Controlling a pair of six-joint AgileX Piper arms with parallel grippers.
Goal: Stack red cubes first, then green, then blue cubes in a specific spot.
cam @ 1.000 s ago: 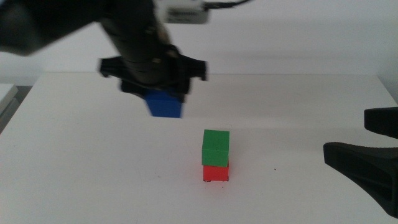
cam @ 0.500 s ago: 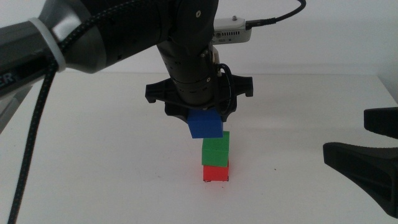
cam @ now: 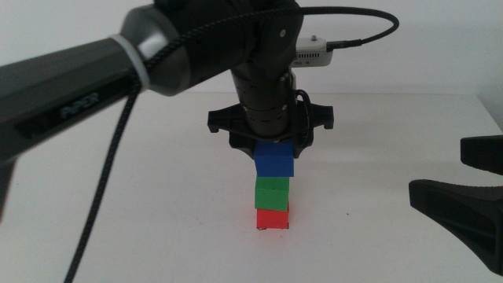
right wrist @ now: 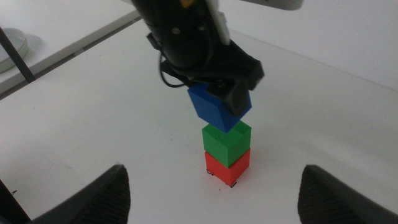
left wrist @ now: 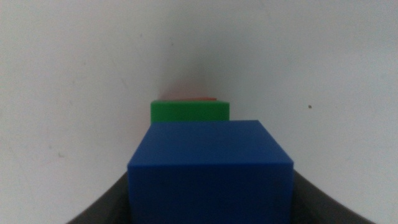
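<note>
Middle view: left gripper is clamping blue just above green, which is sitting on red; right gripper is gaping empty.

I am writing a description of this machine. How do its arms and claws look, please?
The left arm is dark grey, tube-shaped, with a pale ring, faint "PIPER" lettering, and a black braided cable along it. A white camera box with a black wire sits at its wrist. The left claw is black, with small side wings. The right claw shows two black, wedge-shaped jaws.

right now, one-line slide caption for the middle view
Left gripper holds the blue cube just above the green cube stacked on the red cube.
</note>
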